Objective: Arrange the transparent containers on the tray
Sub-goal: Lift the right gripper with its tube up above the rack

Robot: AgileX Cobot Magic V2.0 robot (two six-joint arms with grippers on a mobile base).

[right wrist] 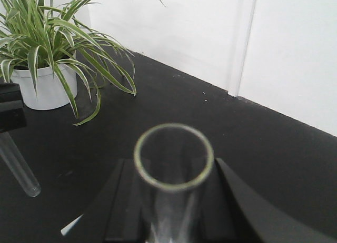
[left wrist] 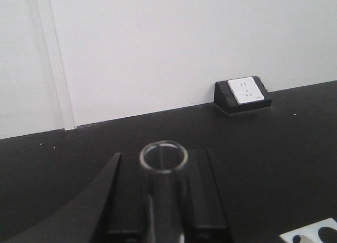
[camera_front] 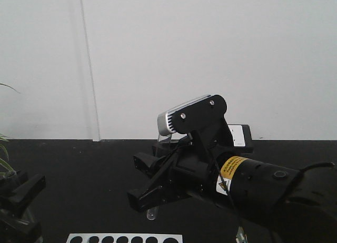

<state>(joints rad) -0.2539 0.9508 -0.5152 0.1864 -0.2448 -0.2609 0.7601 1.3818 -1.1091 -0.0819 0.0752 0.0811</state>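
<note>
Each gripper holds one of the transparent containers, a clear test tube. In the left wrist view the tube's open rim stands between the black fingers, and my left gripper is shut on it. The right wrist view shows another tube clamped in my right gripper. From the front, the right gripper hangs mid-frame, and its tube's rounded bottom pokes out below. The left gripper is at the lower left. Its tube slants down at the left edge of the right wrist view. The tray is partly in view.
A white rack with round holes lies at the front edge of the black table, also as the rack corner. A potted plant stands at the left. A socket box sits by the white wall.
</note>
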